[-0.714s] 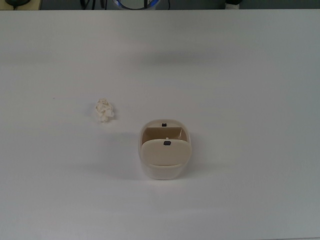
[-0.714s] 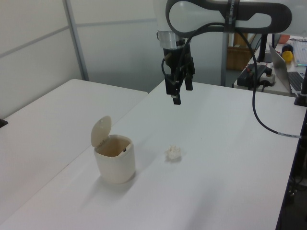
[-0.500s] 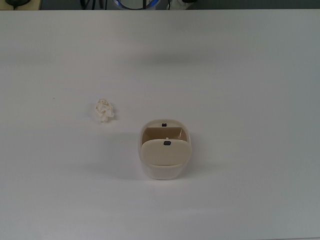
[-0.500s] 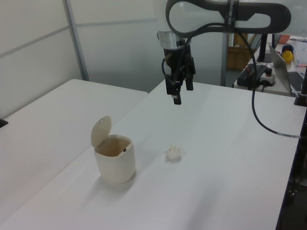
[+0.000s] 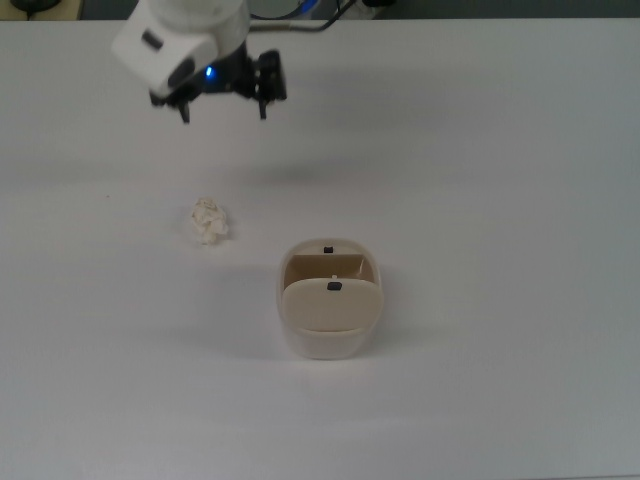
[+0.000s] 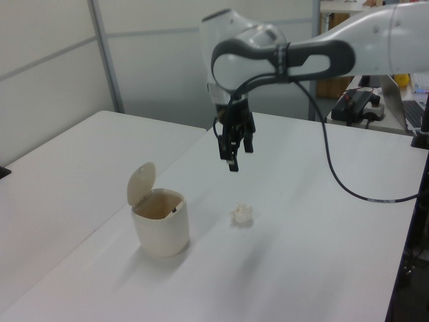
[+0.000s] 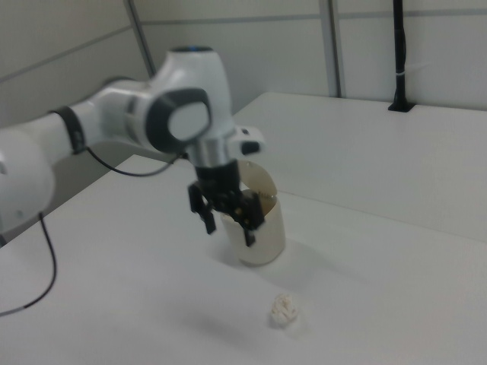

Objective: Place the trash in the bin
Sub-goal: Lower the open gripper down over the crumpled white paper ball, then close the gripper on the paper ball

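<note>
- Top view: my gripper (image 5: 222, 108) hangs spread and empty, well apart from the paper wad (image 5: 208, 221) on the table (image 5: 480, 150).
- Left view: wad (image 6: 242, 215) beside the bin (image 6: 159, 223), flap up.
- Right view: I judge pickup not yet begun.

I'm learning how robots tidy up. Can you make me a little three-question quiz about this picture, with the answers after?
1. True or false: the small crumpled off-white paper wad is already inside the beige plastic bin.
2. The bin's swing flap lid is: A) tipped up, showing the opening; B) shut flat; C) lying on the table.
3. Fill in: the robot's black two-finger tool is holding ____.

Key:
1. False. The wad lies on the white table, apart from the bin, on the top view's left of it.
2. A.
3. Nothing. The tool is open and hangs in the air above the table.
</note>
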Available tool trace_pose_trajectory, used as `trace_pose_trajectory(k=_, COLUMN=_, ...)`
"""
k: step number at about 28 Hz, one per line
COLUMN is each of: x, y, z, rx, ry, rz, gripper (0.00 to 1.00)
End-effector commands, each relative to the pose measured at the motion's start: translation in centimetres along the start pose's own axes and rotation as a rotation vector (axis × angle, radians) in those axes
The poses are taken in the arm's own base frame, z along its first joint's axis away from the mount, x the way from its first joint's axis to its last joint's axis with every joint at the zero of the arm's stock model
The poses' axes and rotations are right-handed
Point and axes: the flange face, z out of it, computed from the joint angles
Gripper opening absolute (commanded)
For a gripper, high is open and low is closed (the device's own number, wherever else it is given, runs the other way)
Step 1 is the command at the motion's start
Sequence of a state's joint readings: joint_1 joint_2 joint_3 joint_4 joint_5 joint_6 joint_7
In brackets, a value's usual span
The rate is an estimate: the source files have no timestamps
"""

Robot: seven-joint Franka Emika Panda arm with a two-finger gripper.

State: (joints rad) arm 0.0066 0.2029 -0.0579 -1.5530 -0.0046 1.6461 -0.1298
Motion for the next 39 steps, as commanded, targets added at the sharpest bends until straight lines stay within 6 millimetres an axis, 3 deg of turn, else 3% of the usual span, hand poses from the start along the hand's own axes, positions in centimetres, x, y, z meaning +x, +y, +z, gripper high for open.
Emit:
trace_pose_trajectory(k=1, x=1.9, y=1.7, z=4.5, rx=0.03, ry=-0.009, rz=-0.099, gripper=1.0)
trace_pose_trajectory(k=9, x=3.9, y=4.7, z=11.2, rx=0.022, ry=-0.031, rz=-0.053, gripper=1.0)
trace_pose_trajectory(k=17, x=4.3, y=7.0, z=16.0, rx=0.027, ry=-0.05, rz=-0.009, gripper=1.0)
trace_pose_trajectory(k=24, x=4.3, y=7.4, z=18.2, rx=0.029, ry=-0.074, rz=0.007, gripper=1.0)
trace_pose_trajectory(k=36, x=5.5, y=6.3, z=21.1, rx=0.018, ry=-0.042, rz=0.042, gripper=1.0)
trace_pose_trajectory(k=39, x=5.6, y=6.2, z=21.1, rx=0.02, ry=-0.037, rz=0.043, gripper=0.82)
